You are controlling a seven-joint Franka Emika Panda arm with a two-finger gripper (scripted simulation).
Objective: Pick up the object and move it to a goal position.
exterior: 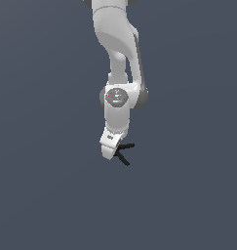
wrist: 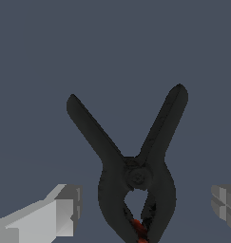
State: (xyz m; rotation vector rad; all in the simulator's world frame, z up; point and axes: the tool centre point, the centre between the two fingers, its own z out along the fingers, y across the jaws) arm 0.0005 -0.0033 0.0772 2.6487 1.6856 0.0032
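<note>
The black spring clamp (wrist: 136,178) lies flat on the grey surface, its two handles splayed apart and its red tip (wrist: 138,228) at the picture's edge in the wrist view. My gripper (wrist: 145,209) is open, with one finger (wrist: 55,213) on each side of the clamp's body and a clear gap to both. In the exterior view the white gripper (exterior: 110,146) hangs low over the clamp (exterior: 124,152), whose handles stick out toward the exterior view's right; the clamp's body and red tip are hidden behind the hand there.
A plain grey surface (exterior: 42,195) fills both views. The white arm (exterior: 117,53) rises above the gripper to the top of the exterior view.
</note>
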